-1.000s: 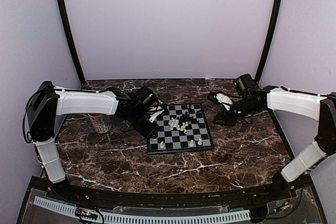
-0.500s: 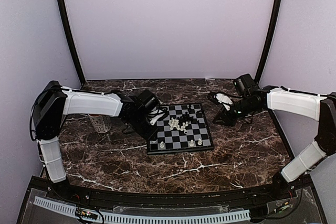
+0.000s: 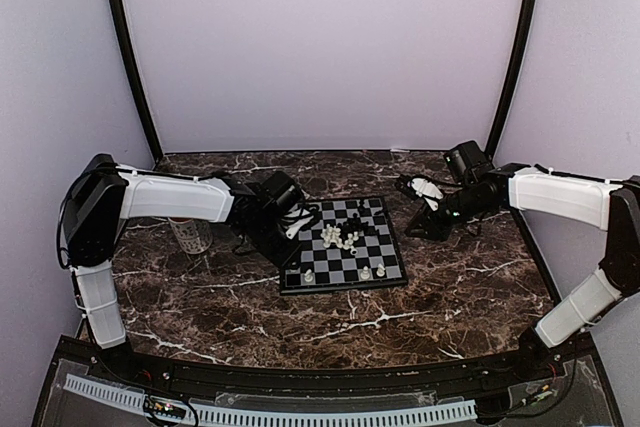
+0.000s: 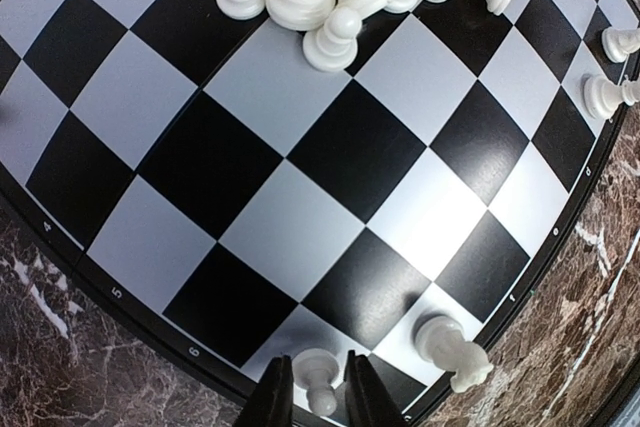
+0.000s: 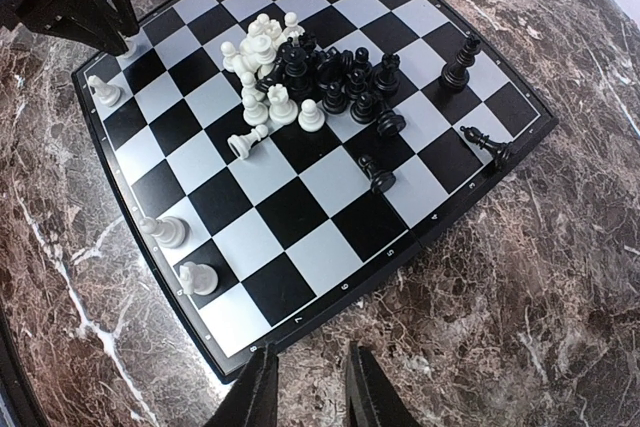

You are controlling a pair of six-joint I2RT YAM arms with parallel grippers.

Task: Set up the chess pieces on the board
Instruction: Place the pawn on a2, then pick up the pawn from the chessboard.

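The left end effector (image 4: 317,375) straddles a white pawn (image 4: 318,387) standing on the board's (image 4: 300,237) edge row, jaws narrowly apart. Whether they pinch it, I cannot tell. A crooked lift could topple it or clip the piece (image 4: 452,347) beside it. The left arm (image 3: 170,197) reaches in low, wrist angled down. The right end effector (image 5: 305,372) hovers spread and empty by the board's edge, over the worktop (image 5: 520,277).

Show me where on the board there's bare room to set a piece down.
Free: the squares between the heap of pieces and the board's numbered edge, and the corner beside the two white pieces. Crowded: the heap itself, black and white tangled mid-board.
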